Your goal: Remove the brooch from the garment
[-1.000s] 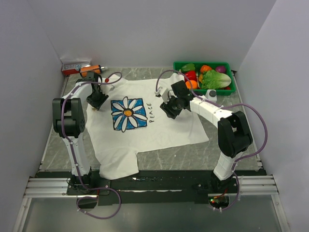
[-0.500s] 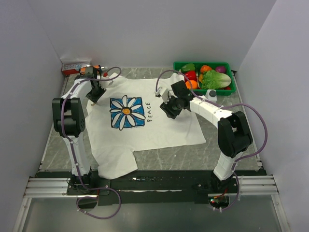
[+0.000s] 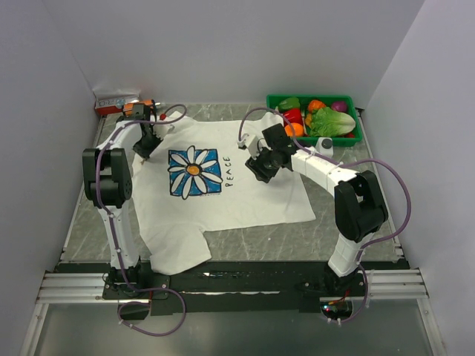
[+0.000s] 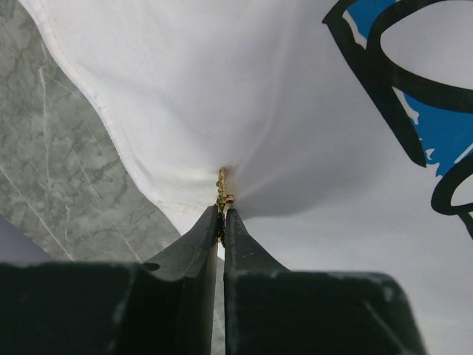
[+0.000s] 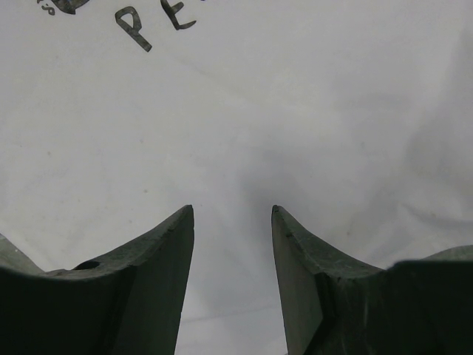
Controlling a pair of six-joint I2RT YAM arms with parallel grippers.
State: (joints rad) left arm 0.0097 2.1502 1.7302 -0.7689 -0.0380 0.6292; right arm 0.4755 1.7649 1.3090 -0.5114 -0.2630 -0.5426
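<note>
Left gripper is pinched closed on the brooch, with only a sliver of gap between the jaws. The small gold piece sticks out just past the tips. The brooch sits near the hem edge of the garment, just beside the blue daisy print, close to where the cloth meets the marble table. The fabric is puckered into a small tent around the pin, so it is under pull.

Right gripper has its jaws apart and holds nothing. It is low over plain white cloth just beside the "PEACE" lettering, well apart from the brooch.

Step in hand, as I read it: work the pin free of the cloth.

- I'd keep the pinch firm, since the brooch is tiny and only the tips have it.
- I'd pull along the pin's own line, not straight up, or the shirt just lifts with it.
- I'd bring the right jaws down to hold the cloth flat as an anchor, ideally nearer the brooch.
- I'd go slowly and watch whether the tent relaxes.

From the wrist view I can't tell if the clasp is open or how deep the pin sits, so a yank could tear the fabric or slip off.
</note>
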